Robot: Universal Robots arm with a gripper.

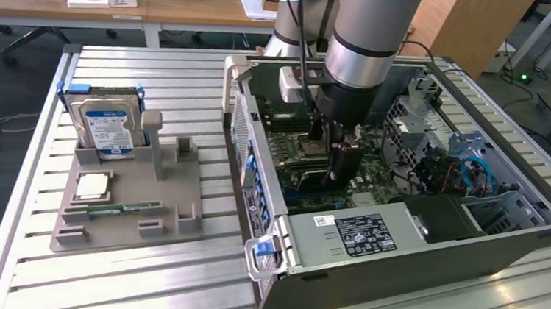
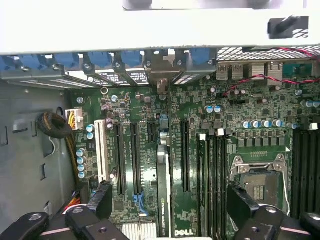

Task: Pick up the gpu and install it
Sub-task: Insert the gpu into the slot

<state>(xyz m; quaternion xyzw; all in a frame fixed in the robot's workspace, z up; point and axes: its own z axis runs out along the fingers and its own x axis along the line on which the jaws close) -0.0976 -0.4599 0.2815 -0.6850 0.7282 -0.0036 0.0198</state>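
Observation:
The gpu (image 2: 163,192) stands on edge in a motherboard slot inside the open computer case (image 1: 426,247), seen edge-on in the wrist view with its metal bracket (image 2: 159,75) at the case's rear slots. In the exterior view the gpu (image 1: 345,167) shows as a dark upright card below the arm. My gripper (image 2: 170,202) hangs just above it, open. Its black fingers (image 2: 100,200) stand well apart on either side of the card without touching it.
On the exterior view's left, a grey fixture (image 1: 177,213) holds a hard drive (image 1: 110,127), a processor chip (image 1: 93,184) and a memory stick (image 1: 114,210). The power supply (image 1: 358,235), drive cage (image 1: 426,115) and cables (image 1: 466,173) crowd the case around the motherboard (image 2: 220,125).

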